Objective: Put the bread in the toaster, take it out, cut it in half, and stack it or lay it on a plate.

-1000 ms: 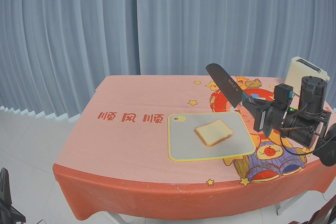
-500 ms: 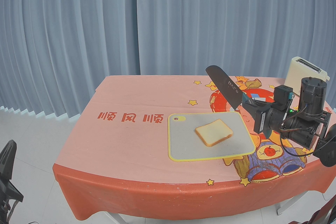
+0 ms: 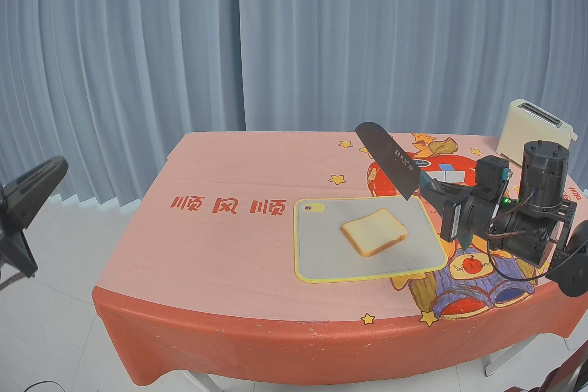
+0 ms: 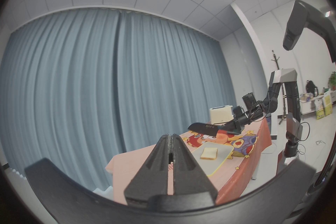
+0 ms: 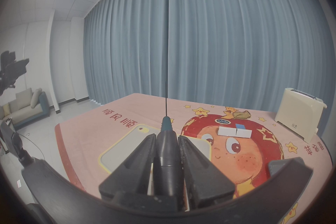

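Status: bread slice [image 3: 374, 231] lies flat mid-way on the cutting board [image 3: 318, 261], which sits near the front edge of the surface [image 3: 233, 252], right of centre. Toaster [image 3: 533, 130] is at the far right corner, well apart from the board.

Right claw [image 3: 432, 188] is clamped on the knife [image 3: 387, 157] by its handle. The blade is tilted up and points away over the board's far right corner, clear of the bread. In the right wrist view the blade reads edge-on, straight ahead of the claw [image 5: 166, 138]. Left claw [image 4: 171, 139] is off the surface's left edge, fingers pressed together, holding nothing.

Judgement: the step in hand is the cut, and the bread looks uncut. From the pale colour, it's untoasted.

Handling:
- The slice is light and soft. It will squash under pressure and probably skate on the smooth board.
- Pin it with the left claw on one half near the crust, well off the cut line. Use light downward force only.
- Cut across the middle with a sawing or rocking stroke. A straight press would crush the crumb.
- Afterwards take each half by its edges, since a hard pinch would dent or tear it.
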You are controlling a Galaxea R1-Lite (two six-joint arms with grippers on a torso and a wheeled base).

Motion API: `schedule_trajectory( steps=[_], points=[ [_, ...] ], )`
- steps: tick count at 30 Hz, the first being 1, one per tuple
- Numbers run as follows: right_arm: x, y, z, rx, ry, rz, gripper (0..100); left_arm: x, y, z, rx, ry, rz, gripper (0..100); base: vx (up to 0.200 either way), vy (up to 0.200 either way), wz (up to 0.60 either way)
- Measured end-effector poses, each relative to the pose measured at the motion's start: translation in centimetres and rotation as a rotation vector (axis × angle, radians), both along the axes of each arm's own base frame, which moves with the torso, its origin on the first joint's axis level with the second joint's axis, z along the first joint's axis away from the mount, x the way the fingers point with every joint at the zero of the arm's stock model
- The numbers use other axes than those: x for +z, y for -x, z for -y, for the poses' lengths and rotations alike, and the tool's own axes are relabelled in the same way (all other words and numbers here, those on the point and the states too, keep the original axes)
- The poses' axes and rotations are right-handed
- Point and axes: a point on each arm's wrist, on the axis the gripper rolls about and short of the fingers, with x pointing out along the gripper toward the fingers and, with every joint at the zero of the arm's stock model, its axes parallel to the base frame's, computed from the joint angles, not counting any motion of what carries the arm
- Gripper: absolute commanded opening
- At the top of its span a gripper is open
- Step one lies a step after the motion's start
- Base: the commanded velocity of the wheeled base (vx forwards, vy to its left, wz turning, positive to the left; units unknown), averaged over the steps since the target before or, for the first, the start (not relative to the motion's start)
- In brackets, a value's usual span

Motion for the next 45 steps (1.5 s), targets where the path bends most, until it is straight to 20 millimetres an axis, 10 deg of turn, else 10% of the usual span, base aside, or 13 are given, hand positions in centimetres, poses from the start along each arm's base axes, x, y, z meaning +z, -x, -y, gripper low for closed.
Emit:
schedule_trajectory(
  steps=[21,45],
  points=[
    [-0.3,2.3,-0.7,0.063,-0.001,-0.007,0,0.3,-3.6,0.6,-0.075,0.047,-0.135,0,0.0,0.0,0.0],
    [-0.1,2.7,-0.8,0.083,-0.005,-0.003,0,2.5,-10.2,6.6,-0.289,0.141,0.055,0,0.0,0.0,0.0]
  ],
)
